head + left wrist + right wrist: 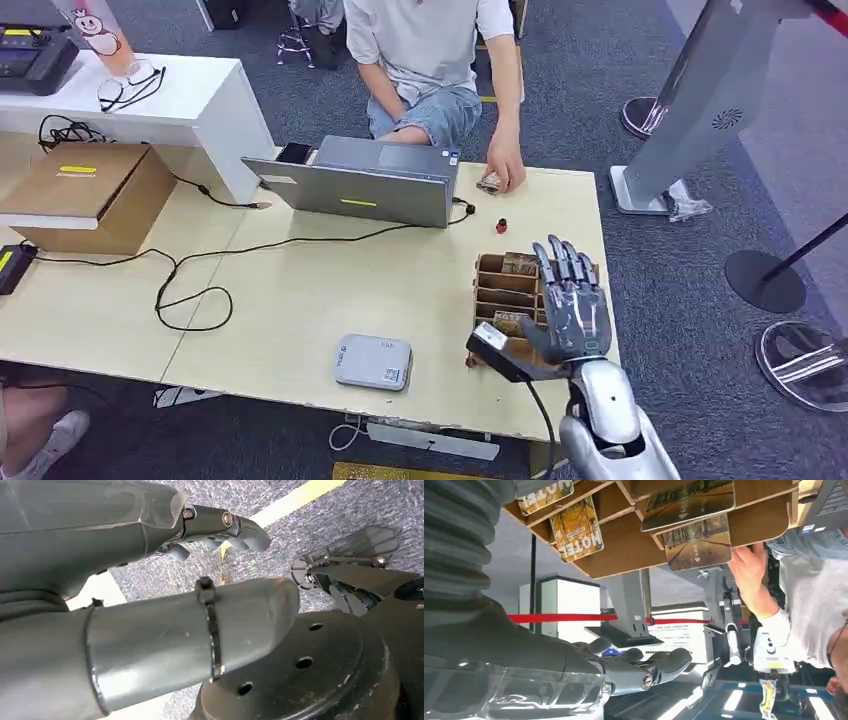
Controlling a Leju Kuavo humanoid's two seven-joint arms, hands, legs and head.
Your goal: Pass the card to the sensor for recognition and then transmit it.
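A wooden slotted card rack (505, 292) stands near the table's right edge and holds several picture cards (576, 527). My right hand (572, 300) hovers flat over the rack's right side, fingers stretched forward and apart, holding nothing. In the right wrist view its fingers (649, 670) are clear of the cards. The grey square sensor pad (372, 361) lies near the table's front edge, left of the rack. My left hand (220, 525) hangs low over the floor, holding nothing.
A person sits behind the table, one hand (505, 165) on a small object by the laptop (365, 180). A small red item (501, 225) lies behind the rack. Cables (190, 290) cross the tabletop, and a cardboard box (90, 190) sits far left.
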